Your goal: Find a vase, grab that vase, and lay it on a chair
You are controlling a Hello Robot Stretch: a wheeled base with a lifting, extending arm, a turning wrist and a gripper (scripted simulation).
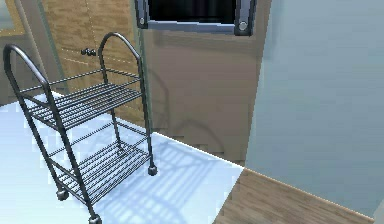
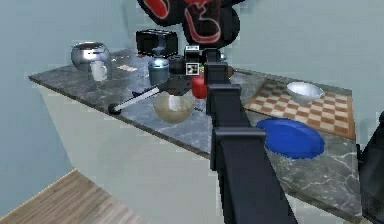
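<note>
Right, the round tan vase (image 2: 178, 106) sits on the table (image 2: 85, 88) near its front edge, at the tip of my arm (image 2: 235, 140). I cannot tell whether the jaws hold anything. I'd centre on its neck, then lift straight, sparing the red thing (image 2: 200, 88) beside it.

The forward view looks ahead and slightly down from the robot, close on a wire cart (image 1: 90, 125) on a pale rug (image 1: 190, 185). The arm side view looks out along the arm (image 2: 245, 160) and down over the near counter (image 2: 70, 84). The wood floor (image 1: 300, 205) and blue-grey wall (image 1: 330, 90) at the forward view's right seem to reappear at the arm side view's left.
</note>
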